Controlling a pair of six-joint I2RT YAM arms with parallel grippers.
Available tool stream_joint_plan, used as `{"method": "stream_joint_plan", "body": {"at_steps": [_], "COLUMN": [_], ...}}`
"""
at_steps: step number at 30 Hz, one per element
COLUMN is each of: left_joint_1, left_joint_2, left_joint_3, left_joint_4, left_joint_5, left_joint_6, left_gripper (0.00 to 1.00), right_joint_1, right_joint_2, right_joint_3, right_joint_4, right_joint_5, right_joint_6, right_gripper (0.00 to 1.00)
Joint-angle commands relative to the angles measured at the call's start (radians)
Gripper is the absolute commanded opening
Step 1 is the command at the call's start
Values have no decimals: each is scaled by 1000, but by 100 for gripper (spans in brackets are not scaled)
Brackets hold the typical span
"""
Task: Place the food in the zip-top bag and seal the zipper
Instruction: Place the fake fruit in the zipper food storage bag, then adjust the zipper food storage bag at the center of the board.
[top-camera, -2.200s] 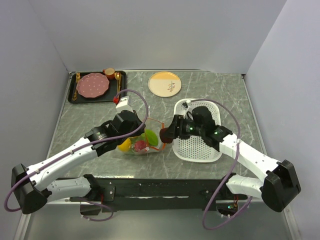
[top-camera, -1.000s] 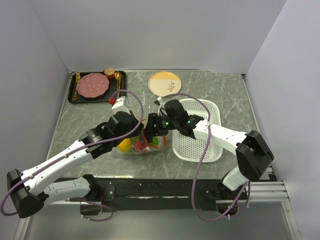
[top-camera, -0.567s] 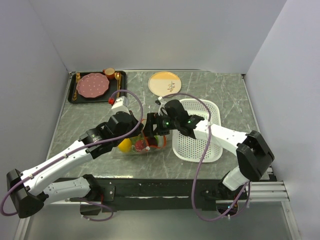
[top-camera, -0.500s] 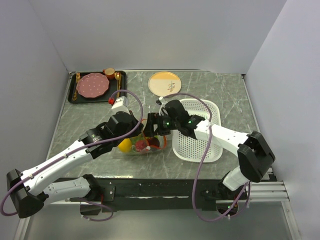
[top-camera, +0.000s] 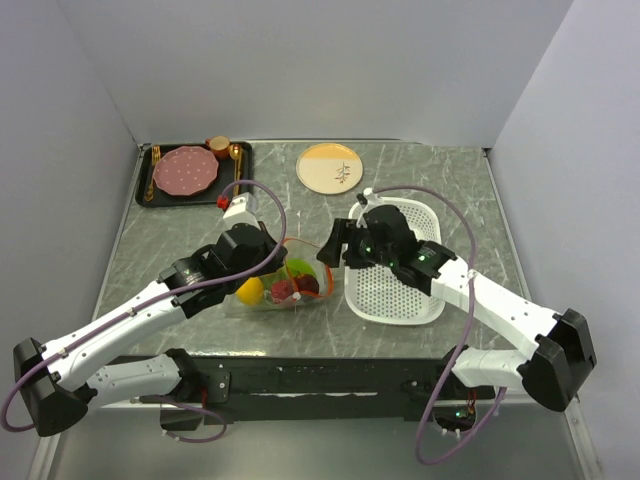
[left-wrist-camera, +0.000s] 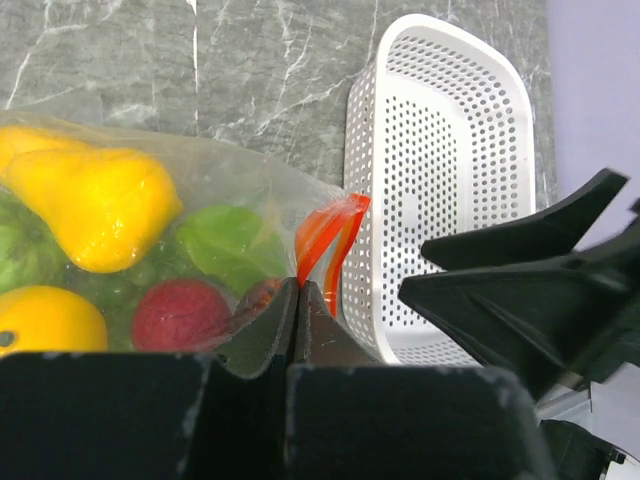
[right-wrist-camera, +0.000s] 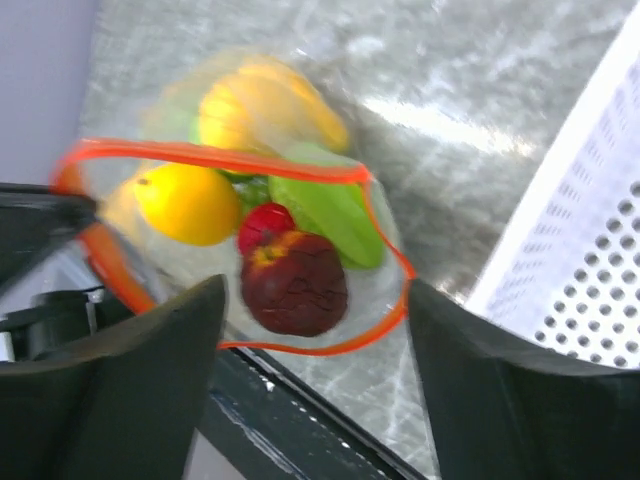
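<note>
Your left gripper (left-wrist-camera: 299, 292) is clamped tight on the rim of the zip-top bag (left-wrist-camera: 255, 185), with nothing but film between its tips. A fold of the zipper (left-wrist-camera: 325, 235) stands up just past them. Whether the tips pinch the orange-red strip itself or only the clear plastic under it is hard to tell. Left of those tips the food (left-wrist-camera: 95, 205) lies inside the bag, with a red ball (left-wrist-camera: 180, 315) and a green leafy piece (left-wrist-camera: 225, 245) nearest. The white perforated basket (left-wrist-camera: 440, 180) stands just to their right on the table (left-wrist-camera: 250, 60). Your right gripper (right-wrist-camera: 316, 285) has its jaws spread wide and holds nothing. It hangs over the bag's open mouth, and the dark maroon ball (right-wrist-camera: 295, 283) sits in the bag straight below the gap.
</note>
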Motion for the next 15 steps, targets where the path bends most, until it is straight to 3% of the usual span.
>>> {"method": "stream_joint_plan", "body": {"at_steps": [1,15], "left_joint_1": [5,5], "left_joint_2": [-27,-66], "left_joint_3": [-3,-6], "left_joint_4": [35,-8], "left_joint_5": [-23,-69], "left_joint_6": [-9,-18], "left_gripper": [1,1], "right_joint_1": [-2,-2], "right_joint_2": [31,196], "right_joint_3": [-36,35], "right_joint_4": [-28,-68], "right_joint_5": [9,-49], "right_joint_6": [47,36], "right_gripper": [63,42]}}
